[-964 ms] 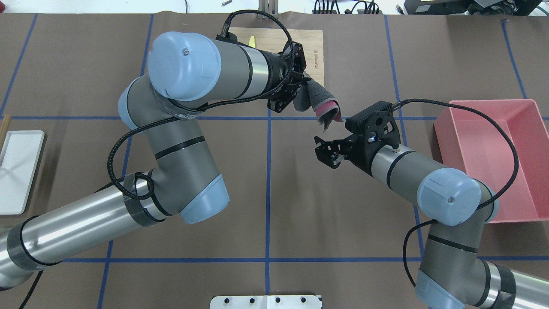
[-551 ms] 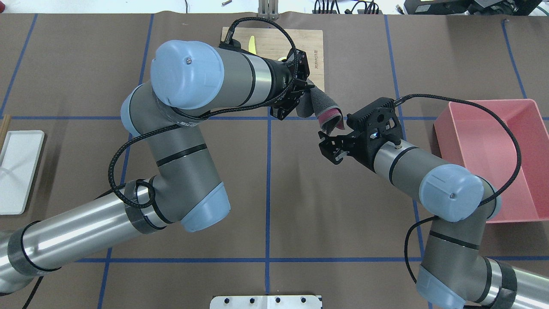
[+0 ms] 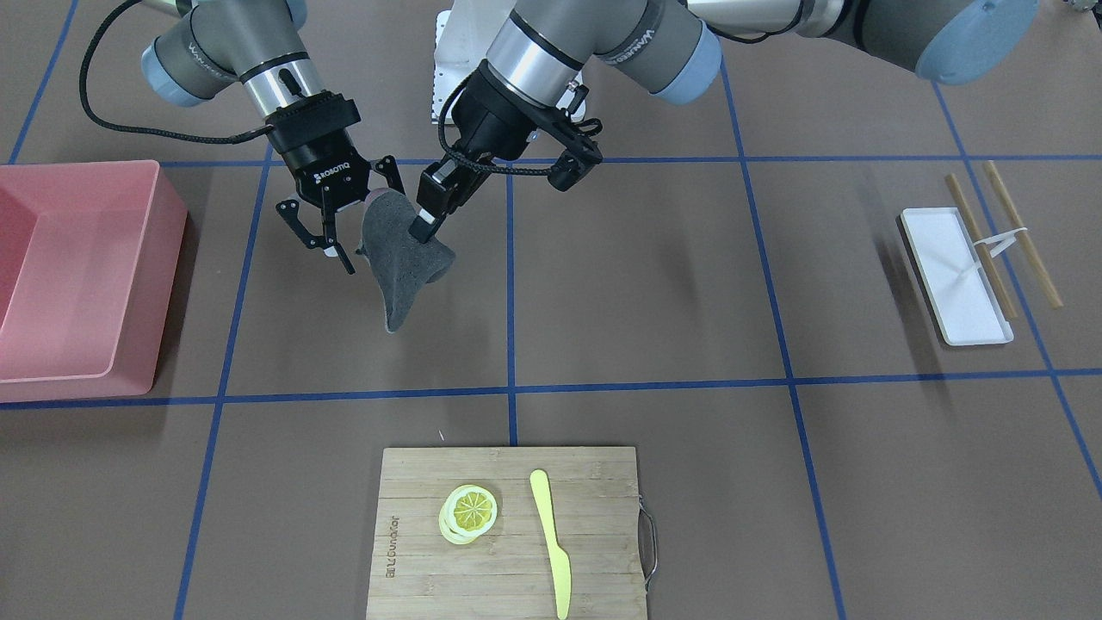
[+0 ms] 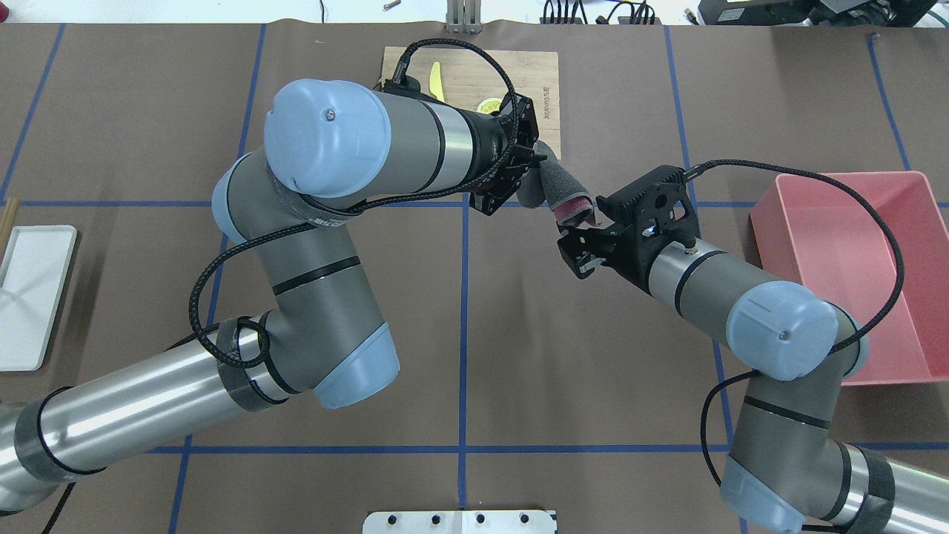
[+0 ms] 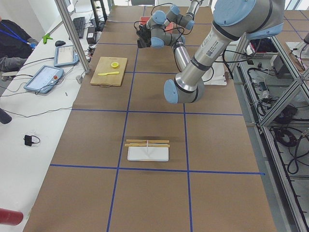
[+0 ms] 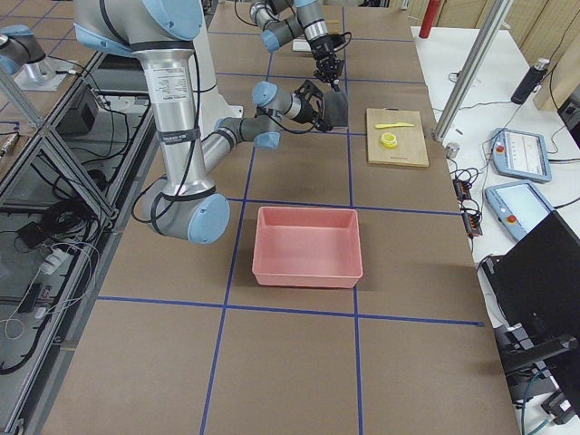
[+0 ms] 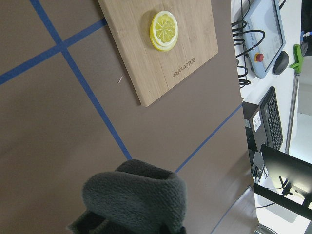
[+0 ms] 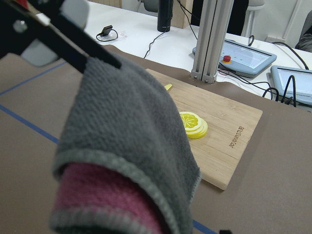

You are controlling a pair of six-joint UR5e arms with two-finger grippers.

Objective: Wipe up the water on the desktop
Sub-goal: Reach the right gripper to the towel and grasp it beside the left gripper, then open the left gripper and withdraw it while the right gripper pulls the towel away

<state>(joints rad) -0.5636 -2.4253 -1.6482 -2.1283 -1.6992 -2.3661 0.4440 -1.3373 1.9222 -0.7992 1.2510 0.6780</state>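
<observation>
Your brown desktop [image 3: 689, 284], gridded in blue tape, carries a bamboo cutting board [image 3: 603, 534] out beyond the left gripper [image 3: 422, 231] and right gripper [image 3: 344, 234], away from the robot's base. A pink bin [image 3: 168, 284] sits well off the right gripper's outer side. A white tray [image 3: 934, 250] and two wooden sticks [image 3: 1024, 237] lie well off the left gripper's.

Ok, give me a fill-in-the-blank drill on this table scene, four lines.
1. The left hand is ____ on the grey cloth.
2. The right hand, next to the cloth, has its fingers ____.
3. The lemon slices lie on the bamboo cutting board beside a ____ knife.
4. The tub on the desktop is ____.
Missing words: shut; open; yellow; pink.
</observation>
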